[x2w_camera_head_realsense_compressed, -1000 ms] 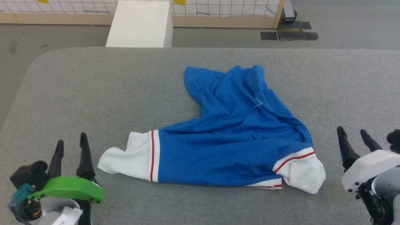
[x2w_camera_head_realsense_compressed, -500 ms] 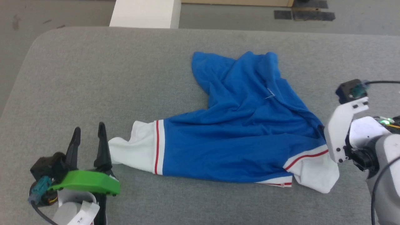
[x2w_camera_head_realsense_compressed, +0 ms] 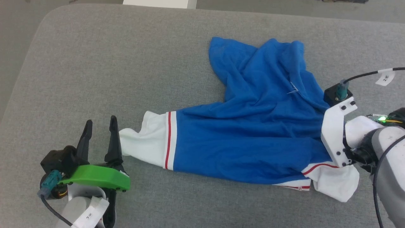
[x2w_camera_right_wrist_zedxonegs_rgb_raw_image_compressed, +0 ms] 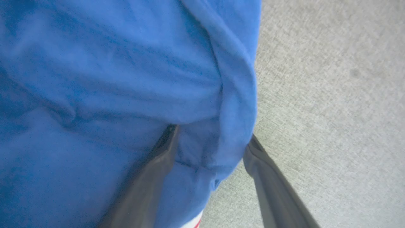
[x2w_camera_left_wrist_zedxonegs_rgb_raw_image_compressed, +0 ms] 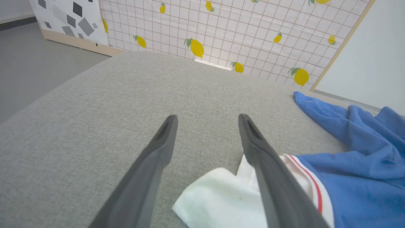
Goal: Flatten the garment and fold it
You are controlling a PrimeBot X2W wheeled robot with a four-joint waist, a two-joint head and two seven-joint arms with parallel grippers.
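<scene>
The bright blue garment (x2w_camera_head_realsense_compressed: 253, 126) lies crumpled on the grey table, one white red-striped sleeve (x2w_camera_head_realsense_compressed: 144, 147) pointing left and another (x2w_camera_head_realsense_compressed: 335, 185) at the lower right. My left gripper (x2w_camera_head_realsense_compressed: 100, 122) stands open just left of the left sleeve. In the left wrist view that gripper (x2w_camera_left_wrist_zedxonegs_rgb_raw_image_compressed: 207, 117) has its right finger over the white sleeve (x2w_camera_left_wrist_zedxonegs_rgb_raw_image_compressed: 215, 196). My right arm's white wrist bracket (x2w_camera_head_realsense_compressed: 335, 136) hangs over the garment's right edge and hides its fingers there. In the right wrist view my right gripper (x2w_camera_right_wrist_zedxonegs_rgb_raw_image_compressed: 210, 134) is open, its fingers on either side of a blue fold (x2w_camera_right_wrist_zedxonegs_rgb_raw_image_compressed: 234, 95).
The grey padded table (x2w_camera_head_realsense_compressed: 95, 63) has a rounded far-left corner with floor beyond. A white box (x2w_camera_head_realsense_compressed: 159, 2) stands past the far edge. A cable with a label tag (x2w_camera_head_realsense_compressed: 386, 77) runs off my right wrist. A lemon-print grid wall (x2w_camera_left_wrist_zedxonegs_rgb_raw_image_compressed: 221, 28) stands behind the table.
The head camera has tilted down, shifting the whole picture. My right arm has swung in from the lower right over the garment's right edge. The left gripper has come slightly closer to the left sleeve.
</scene>
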